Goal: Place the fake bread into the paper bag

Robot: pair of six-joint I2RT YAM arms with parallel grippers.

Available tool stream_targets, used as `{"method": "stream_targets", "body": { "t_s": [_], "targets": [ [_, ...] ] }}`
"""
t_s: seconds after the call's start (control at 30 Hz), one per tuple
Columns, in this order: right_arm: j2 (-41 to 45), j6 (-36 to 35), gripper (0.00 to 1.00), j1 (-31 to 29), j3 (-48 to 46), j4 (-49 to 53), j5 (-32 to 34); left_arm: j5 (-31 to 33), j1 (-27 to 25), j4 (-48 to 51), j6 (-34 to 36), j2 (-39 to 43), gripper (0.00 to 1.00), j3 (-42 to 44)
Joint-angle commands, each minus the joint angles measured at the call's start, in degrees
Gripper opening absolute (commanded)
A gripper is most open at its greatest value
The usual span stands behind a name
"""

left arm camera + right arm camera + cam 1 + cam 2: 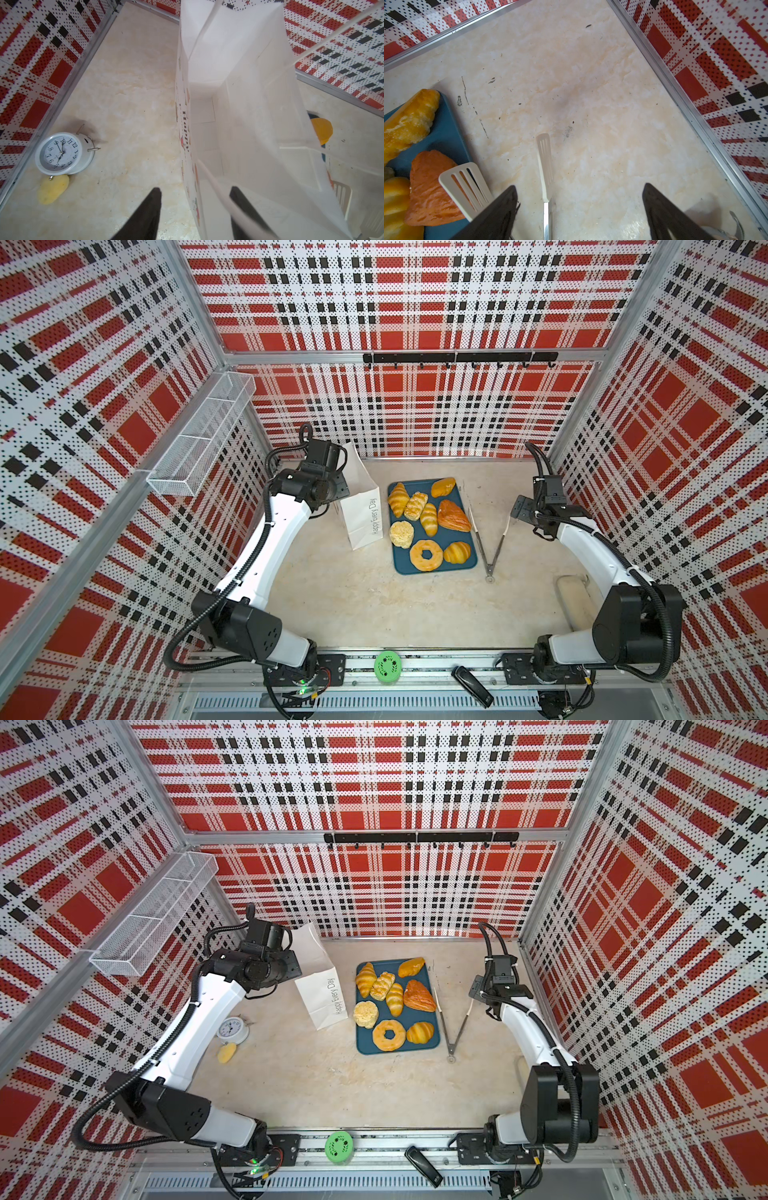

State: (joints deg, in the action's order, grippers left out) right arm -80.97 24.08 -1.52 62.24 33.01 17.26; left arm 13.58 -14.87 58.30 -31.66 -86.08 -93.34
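Paper bag [361, 506] upright just beside teal tray [400, 565], mouth up for loading. Fake bread [428, 518] all on tray. Left gripper [195, 189] part open, straddling bag wall, prob. to steady it. Right gripper [579, 186] wide open, empty, over tongs [545, 158].

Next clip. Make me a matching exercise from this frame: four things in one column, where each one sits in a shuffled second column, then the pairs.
Things:
1. paper bag
2. ring doughnut
3. tongs
4. alarm clock

Places, as seen in the top right view:
a. on the tray, at its near edge
b. on the table far left, by the wall
c. standing just left of the tray
d. lying along the tray's right edge

Pairs: 1-c, 2-a, 3-d, 4-b
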Motion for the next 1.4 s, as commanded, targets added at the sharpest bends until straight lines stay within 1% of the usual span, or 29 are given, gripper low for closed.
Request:
{"method": "stream_targets", "body": {
  "t_s": [0.0, 0.1, 0.17, 0.23, 0.4, 0.53, 0.63, 0.8, 0.87, 1.1, 1.2, 1.37],
  "targets": [
    [1.8, 1.02, 0.95, 0.11, 0.28, 1.59, 2.14, -1.43, 0.57, 0.23, -0.07, -1.39, 0.46, -2.01],
    [1.77, 1.12, 0.95, 0.06, 0.21, 2.38, 2.37, -1.37, 0.76, 0.24, 0.29, -1.89, 0.38, -2.24],
    [1.61, 1.15, 0.95, 0.11, -0.09, 2.67, 2.14, -1.33, 1.07, 0.07, 0.46, -1.98, 0.36, -2.24],
    [1.48, 2.91, 0.95, 0.11, -0.55, 2.67, 1.66, -2.61, 1.55, -0.35, 1.09, -2.12, 0.33, -2.2],
    [1.51, 4.35, 0.93, -0.15, -1.61, 2.43, -0.07, -6.62, 3.0, -1.8, 3.8, -2.68, 0.15, -2.79],
    [1.19, 4.57, 0.92, -1.02, -1.79, 2.58, -0.65, -8.6, 3.67, -2.44, 5.59, -3.21, 0.12, -2.9],
    [0.93, 4.53, 0.92, -1.94, -1.71, 2.95, -0.67, -10.42, 4.3, -3.58, 7.16, -3.21, 0.06, -2.72],
    [0.56, 4.61, 0.91, -3.58, -1.73, 4.51, 0.05, -13.71, 5.69, -5.83, 9.79, -3.21, 0.03, -2.34],
    [0.77, 4.65, 0.91, -4.01, -1.94, 4.77, 0.13, -14.84, 6.1, -6.86, 10.98, -3.29, 0.0, -2.03],
    [1.99, 5.54, 0.9, -4.41, -2.39, 5.48, -0.11, -17.53, 7.67, -7.81, 12.34, -4.44, 0.0, -2.55],
    [2.67, 5.99, 0.88, -4.39, -3.11, 5.06, -0.83, -17.82, 8.11, -7.88, 12.4, -4.58, 0.01, -2.04],
    [3.41, 6.42, 0.86, -4.46, -4.45, 4.11, -1.91, -18.79, 9.11, -8.38, 11.71, -4.7, 0.08, -1.38]
  ]
}}
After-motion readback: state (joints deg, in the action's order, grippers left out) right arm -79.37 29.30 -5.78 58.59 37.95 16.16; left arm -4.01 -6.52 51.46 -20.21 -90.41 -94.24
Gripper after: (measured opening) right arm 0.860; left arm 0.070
